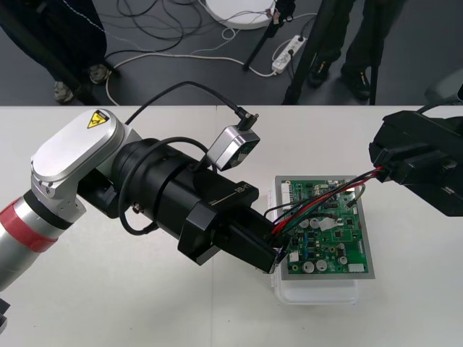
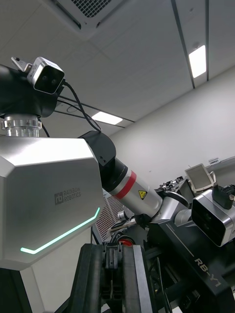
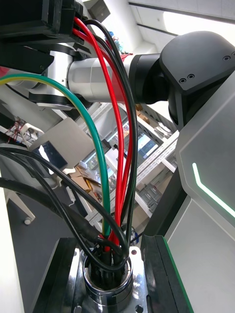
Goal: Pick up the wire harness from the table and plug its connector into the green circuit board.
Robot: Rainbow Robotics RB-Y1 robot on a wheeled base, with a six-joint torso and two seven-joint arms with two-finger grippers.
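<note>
The green circuit board [image 1: 329, 231] lies on its white base [image 1: 318, 293] right of the table's middle. My left gripper [image 1: 273, 253] hovers at the board's left edge, shut on the harness's round metal socket [image 3: 105, 281], which sits between its fingers [image 3: 156, 274]. Red, black and green wires [image 1: 325, 199] stretch from there over the board up to my right gripper [image 1: 382, 172], above the board's far right corner. The right gripper [image 2: 113, 279] is shut on the small black plug [image 2: 112, 259]. The wires [image 3: 115, 146] bow loosely in the air between both grippers.
The bulky left arm [image 1: 145, 188] lies across the table's middle, its wrist camera [image 1: 233, 148] sticking up. Cables and a power strip [image 1: 286, 50] lie on the dark floor beyond the far edge.
</note>
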